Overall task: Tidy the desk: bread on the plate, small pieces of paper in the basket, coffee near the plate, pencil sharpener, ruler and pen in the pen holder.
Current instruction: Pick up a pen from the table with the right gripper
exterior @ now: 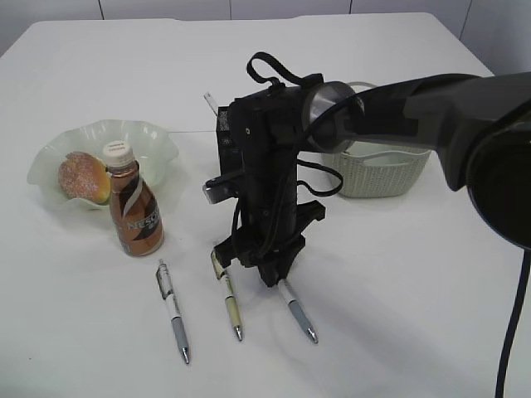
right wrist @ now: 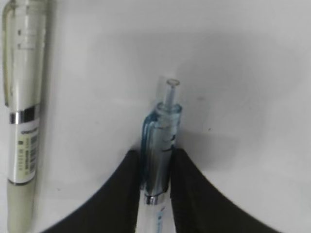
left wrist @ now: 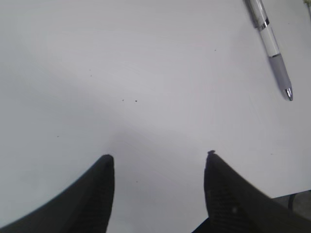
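The right gripper (right wrist: 155,179) is clamped down on a blue-tinted clear pen (right wrist: 160,145), both black fingers (right wrist: 127,194) pressed snug against the barrel just below the clip, with the pen lying on the white table (exterior: 398,274). A pale greenish pen (right wrist: 22,111) is seen just beside it, apart from the jaws. Over on the left gripper (left wrist: 158,160), the jaws are held pretty wide apart with nothing between them, just bare tabletop, and a white-and-grey pen (left wrist: 272,46) is lying well off to the side. Further out, the coffee (exterior: 134,203) is stood upright right next to the plate (exterior: 153,137), the bread (exterior: 83,177) is sat in that plate, and the basket (exterior: 377,174) is partly hidden behind the right arm (exterior: 431,104).
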`<state>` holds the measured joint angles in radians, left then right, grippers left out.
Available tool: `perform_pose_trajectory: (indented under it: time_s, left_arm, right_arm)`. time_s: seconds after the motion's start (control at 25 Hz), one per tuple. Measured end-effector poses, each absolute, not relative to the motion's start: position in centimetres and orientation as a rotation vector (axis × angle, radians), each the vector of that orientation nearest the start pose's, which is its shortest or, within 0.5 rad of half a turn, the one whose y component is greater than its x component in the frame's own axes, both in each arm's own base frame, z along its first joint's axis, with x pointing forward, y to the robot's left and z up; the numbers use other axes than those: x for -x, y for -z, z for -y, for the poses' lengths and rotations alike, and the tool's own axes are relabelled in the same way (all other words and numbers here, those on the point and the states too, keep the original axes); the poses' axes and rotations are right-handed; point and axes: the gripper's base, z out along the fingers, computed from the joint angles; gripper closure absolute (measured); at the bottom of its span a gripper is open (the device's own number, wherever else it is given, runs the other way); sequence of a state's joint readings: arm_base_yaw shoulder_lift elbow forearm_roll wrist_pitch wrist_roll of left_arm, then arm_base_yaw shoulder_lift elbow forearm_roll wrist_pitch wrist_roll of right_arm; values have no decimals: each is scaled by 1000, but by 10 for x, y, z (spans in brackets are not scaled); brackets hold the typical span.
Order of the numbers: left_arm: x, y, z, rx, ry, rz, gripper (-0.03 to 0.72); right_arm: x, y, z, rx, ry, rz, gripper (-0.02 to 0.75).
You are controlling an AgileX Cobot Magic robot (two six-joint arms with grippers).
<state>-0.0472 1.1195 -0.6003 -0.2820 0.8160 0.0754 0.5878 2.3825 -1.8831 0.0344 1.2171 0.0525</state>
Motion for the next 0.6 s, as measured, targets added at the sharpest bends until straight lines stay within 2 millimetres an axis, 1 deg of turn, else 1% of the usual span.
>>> perform_pose_trajectory:
  time_s: [0.12, 0.24, 0.44, 0.52, 0.6]
  left_arm:
    - [-177, -225, 27, 53, 326, -2799, 255]
    - [-177, -225, 27, 53, 326, -2799, 255]
    - [-177, -225, 27, 53, 326, -2800, 255]
    - [-177, -225, 27, 53, 327, -2801, 255]
    - [-177, -225, 27, 53, 327, -2801, 255]
  right_arm:
    - [-385, -118, -260, 826, -27, -3100, 617]
    - [-384, -118, -261, 856, -46, -3095, 633]
    - [-385, -122, -261, 887, -225, -3101, 635]
    - [-388, -127, -257, 869, -298, -3097, 635]
    - [-393, -138, -249, 843, -369, -3078, 635]
